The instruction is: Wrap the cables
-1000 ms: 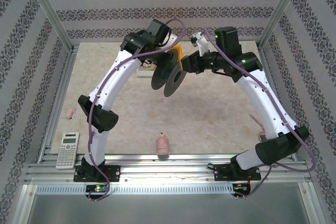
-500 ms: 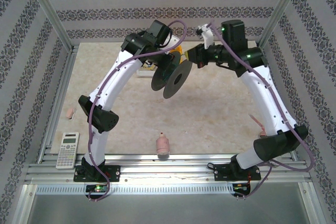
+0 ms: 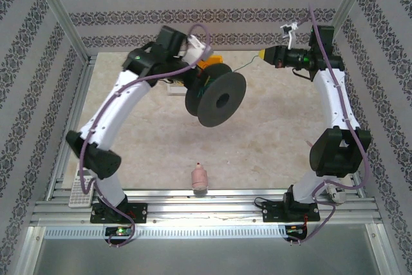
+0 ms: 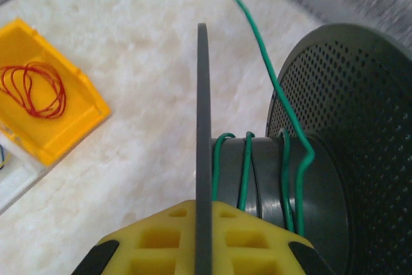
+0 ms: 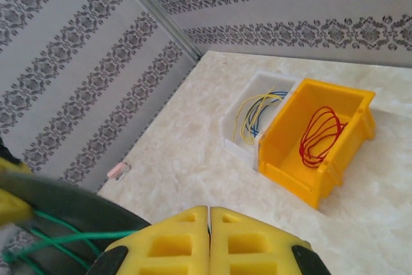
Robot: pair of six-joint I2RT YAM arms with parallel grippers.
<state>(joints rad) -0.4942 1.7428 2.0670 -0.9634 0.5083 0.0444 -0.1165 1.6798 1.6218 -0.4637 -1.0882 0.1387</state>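
Top external view, left side: what is clamped?

By left end effector (image 3: 207,69), black spool (image 3: 215,98) is clamped, raised above the surface (image 3: 270,146); fingers (image 4: 161,236) are pressed on one flange in left wrist view.

Where is green cable (image 3: 246,64) located?

Several turns are wound on the spool core; the rest is stretched across to right end effector (image 3: 262,54), fingers (image 5: 167,236) together, pinched on it. In yellow bin (image 5: 335,172), red cable (image 5: 318,130) is coiled.
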